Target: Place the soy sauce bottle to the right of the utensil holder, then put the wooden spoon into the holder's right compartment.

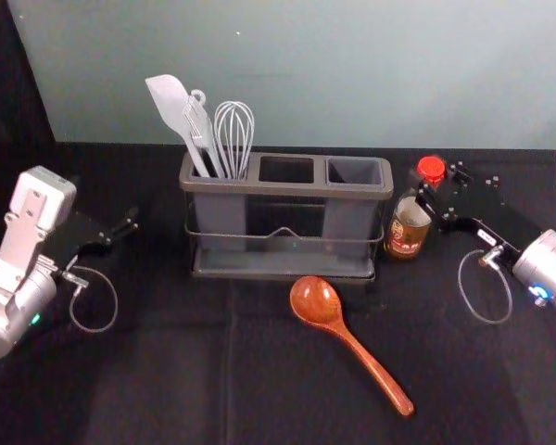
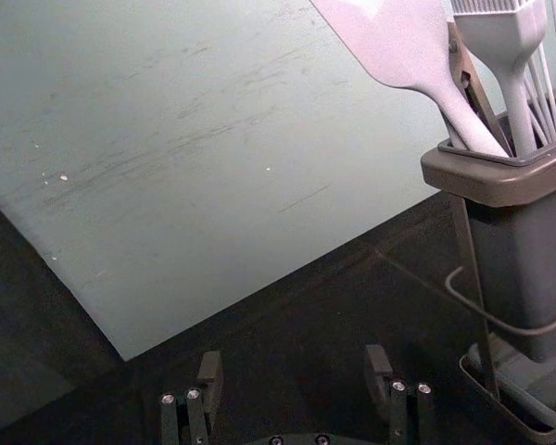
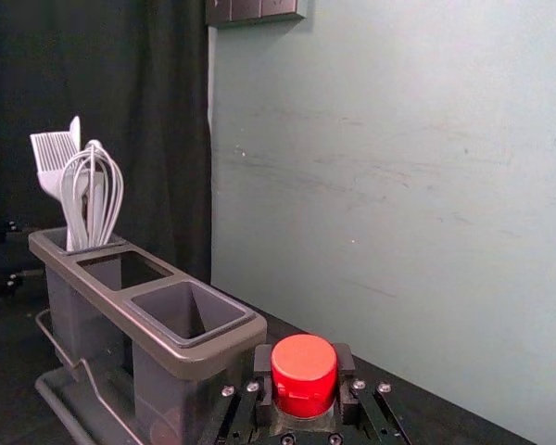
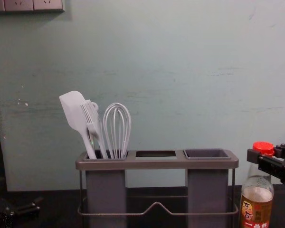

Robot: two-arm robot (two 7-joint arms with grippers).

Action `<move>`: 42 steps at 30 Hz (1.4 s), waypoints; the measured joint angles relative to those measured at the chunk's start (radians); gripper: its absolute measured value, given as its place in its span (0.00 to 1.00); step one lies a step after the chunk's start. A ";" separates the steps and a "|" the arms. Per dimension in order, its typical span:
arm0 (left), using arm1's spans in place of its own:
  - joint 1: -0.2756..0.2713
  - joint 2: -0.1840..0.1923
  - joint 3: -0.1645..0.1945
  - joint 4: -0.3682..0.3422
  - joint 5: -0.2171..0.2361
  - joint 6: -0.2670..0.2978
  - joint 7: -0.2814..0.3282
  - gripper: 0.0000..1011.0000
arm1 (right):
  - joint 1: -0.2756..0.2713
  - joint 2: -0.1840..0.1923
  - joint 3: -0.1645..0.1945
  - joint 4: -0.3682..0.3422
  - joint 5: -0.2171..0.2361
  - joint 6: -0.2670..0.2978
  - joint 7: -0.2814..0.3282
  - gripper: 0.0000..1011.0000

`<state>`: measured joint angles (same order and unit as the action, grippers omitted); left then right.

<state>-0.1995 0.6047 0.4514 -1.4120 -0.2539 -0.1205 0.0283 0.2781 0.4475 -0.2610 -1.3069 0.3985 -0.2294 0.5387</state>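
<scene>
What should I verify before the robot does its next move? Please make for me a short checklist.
1. Soy sauce bottle right of the utensil holder: ok.
2. Bottle upright: ok.
3. Bottle's base resting on the table: cannot tell.
4. Right gripper off the bottle: not ok, closed around its neck.
5. Right compartment empty: ok.
6. Wooden spoon lying unobstructed in front of the holder: ok.

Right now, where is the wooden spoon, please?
In the head view, the spoon lies on dark cloth in front of the right half of the utensil holder.
</scene>
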 joint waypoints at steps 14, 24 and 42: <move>0.000 0.000 0.000 0.000 0.000 0.000 0.000 0.99 | -0.001 0.001 0.000 0.000 0.001 0.000 0.000 0.64; 0.000 0.000 0.000 0.000 0.000 0.000 0.000 0.99 | -0.001 0.002 0.000 -0.001 0.002 0.000 0.001 0.91; 0.000 0.000 0.000 0.000 0.000 0.000 0.000 0.99 | -0.023 0.012 0.017 -0.051 0.001 0.000 -0.013 0.99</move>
<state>-0.1995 0.6047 0.4514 -1.4120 -0.2539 -0.1205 0.0283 0.2553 0.4598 -0.2443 -1.3581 0.3998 -0.2291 0.5261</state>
